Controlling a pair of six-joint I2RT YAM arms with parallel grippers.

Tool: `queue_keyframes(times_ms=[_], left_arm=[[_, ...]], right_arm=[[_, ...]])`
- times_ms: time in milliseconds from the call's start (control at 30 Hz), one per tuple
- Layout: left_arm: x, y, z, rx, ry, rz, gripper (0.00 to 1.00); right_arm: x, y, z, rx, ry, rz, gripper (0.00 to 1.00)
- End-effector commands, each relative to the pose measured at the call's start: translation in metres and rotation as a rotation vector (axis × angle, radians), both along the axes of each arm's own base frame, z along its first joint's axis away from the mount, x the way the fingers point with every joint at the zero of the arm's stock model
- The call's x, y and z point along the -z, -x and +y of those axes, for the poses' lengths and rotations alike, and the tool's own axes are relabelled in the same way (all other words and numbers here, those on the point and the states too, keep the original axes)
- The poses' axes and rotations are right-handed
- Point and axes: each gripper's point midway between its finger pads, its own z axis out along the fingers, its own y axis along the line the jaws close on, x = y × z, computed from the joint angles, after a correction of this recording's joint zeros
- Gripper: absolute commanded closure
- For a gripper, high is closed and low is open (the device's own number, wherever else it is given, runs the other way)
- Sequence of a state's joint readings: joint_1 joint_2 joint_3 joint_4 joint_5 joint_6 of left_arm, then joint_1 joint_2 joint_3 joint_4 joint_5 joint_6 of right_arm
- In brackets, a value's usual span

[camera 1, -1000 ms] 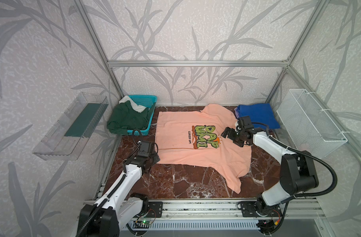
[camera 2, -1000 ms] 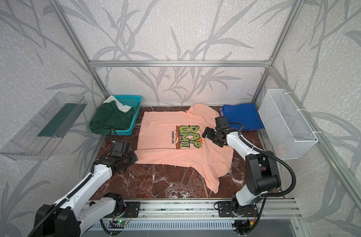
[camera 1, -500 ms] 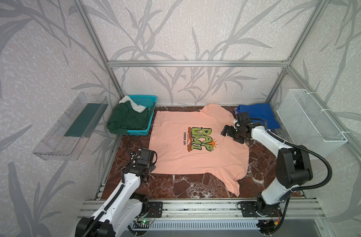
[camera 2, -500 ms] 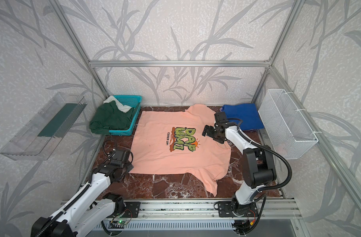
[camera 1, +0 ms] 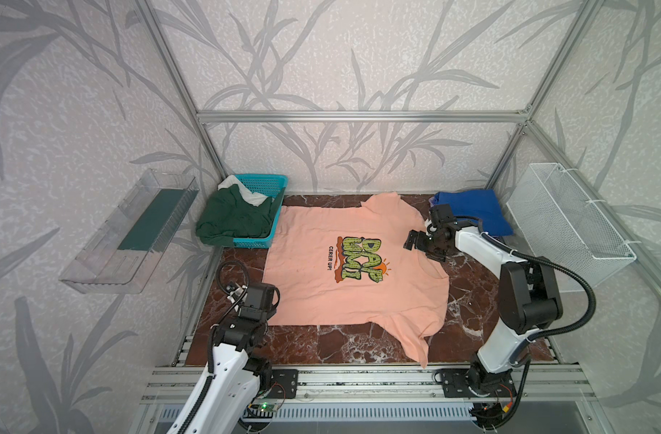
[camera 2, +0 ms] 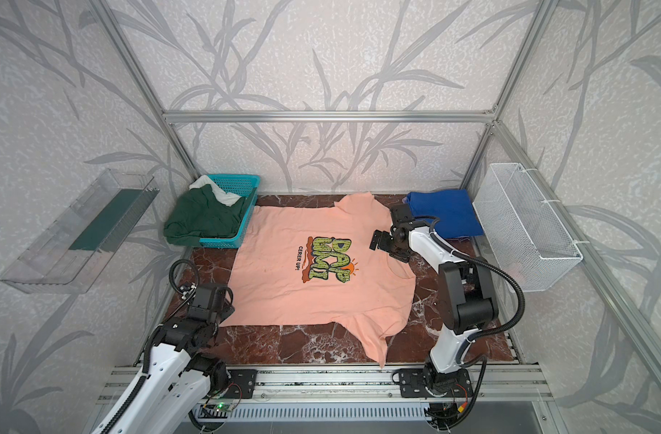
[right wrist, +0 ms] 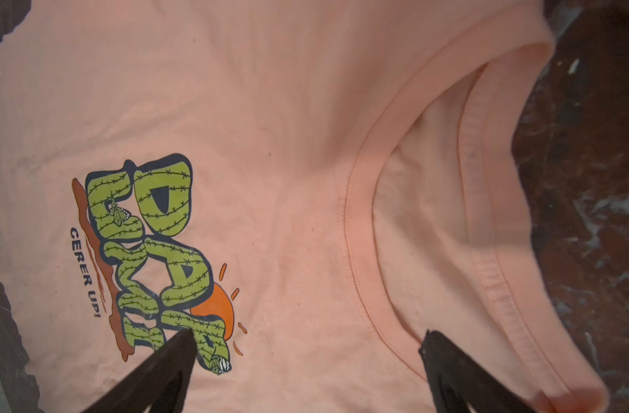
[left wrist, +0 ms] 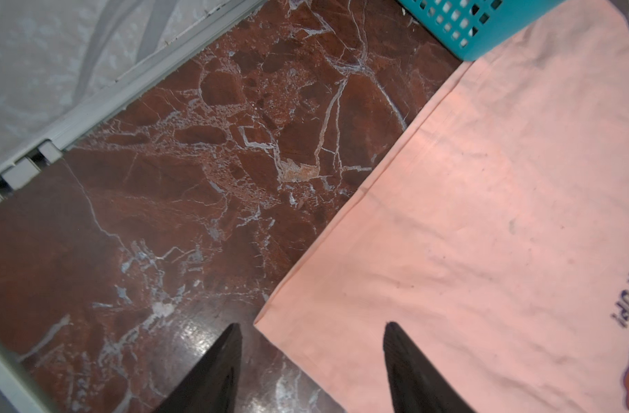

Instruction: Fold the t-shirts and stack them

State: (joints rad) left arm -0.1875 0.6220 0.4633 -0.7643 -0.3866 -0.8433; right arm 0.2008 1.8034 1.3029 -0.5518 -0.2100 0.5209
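- Both top views look steeply down from high at the front onto the peach-pink t-shirt [camera 1: 359,300], sharing almost the whole scene.
- The left wrist view faces down, close above that shirt's hem, with the teal basket [left wrist: 484,21] beyond.
- The right wrist view faces down, close over its collar; both wrist views catch the "CERER UP!" lettering [right wrist: 86,271].

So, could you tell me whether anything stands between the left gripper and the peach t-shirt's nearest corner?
Nothing visible does. The left gripper hangs open, straddling the hem corner of the peach t-shirt, over bare marble tabletop; the teal basket sits clear, farther along the hem.
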Motion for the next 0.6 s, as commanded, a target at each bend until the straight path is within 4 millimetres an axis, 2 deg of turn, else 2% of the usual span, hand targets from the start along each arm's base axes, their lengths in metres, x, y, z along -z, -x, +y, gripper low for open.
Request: queue_keyframes(times_ms=[0,67,300,400,567], left_arm=[[-0.027,-0.023,-0.008,0.079,-0.017,-0.070,0.18],[-0.037,-0.036,-0.014,0.117,-0.011,-0.095,0.14],[-0.060,-0.092,-0.042,0.254,0.011,-0.120,0.13],[-0.062,-0.113,-0.052,0.298,0.025,-0.126,0.14],[-0.059,-0.135,-0.070,0.356,0.076,-0.113,0.13]], right_arm=[[-0.007,-0.033,0.000,-0.009,0.021,-0.069,0.01],[-0.009,-0.055,0.000,-0.012,0.018,-0.103,0.01],[-0.012,-0.128,0.002,-0.051,0.047,-0.219,0.00],[-0.012,-0.157,0.001,-0.052,0.056,-0.295,0.00],[-0.002,-0.192,-0.010,-0.054,0.091,-0.336,0.02]])
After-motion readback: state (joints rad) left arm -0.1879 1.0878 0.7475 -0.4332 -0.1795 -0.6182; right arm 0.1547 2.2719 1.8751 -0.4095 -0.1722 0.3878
